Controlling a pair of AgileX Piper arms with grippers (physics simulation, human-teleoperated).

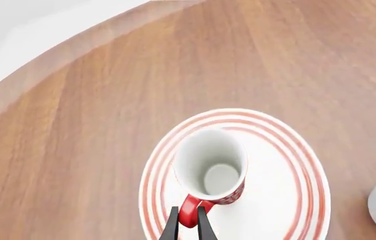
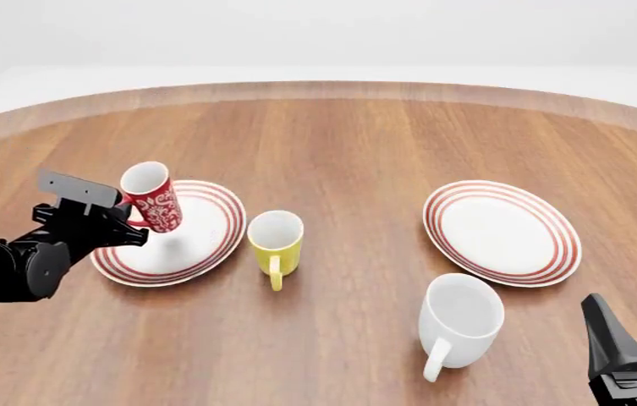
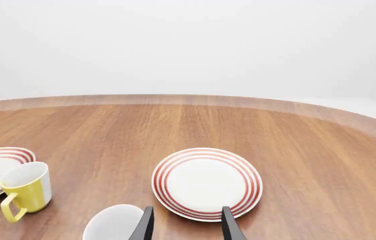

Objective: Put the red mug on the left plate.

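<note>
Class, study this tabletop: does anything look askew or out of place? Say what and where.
Only the red mug: the left gripper pinches its handle, and it hangs tilted above the left plate, not standing on it. The yellow mug and white mug stand upright.

My views are bright and evenly lit from above, with sharp focus and no blur or glare, but the wrist views bend the table's straight edge into a curve. Shadows are soft and faint: one lies under the white mug (image 2: 460, 320) on the table (image 2: 364, 135).
</note>
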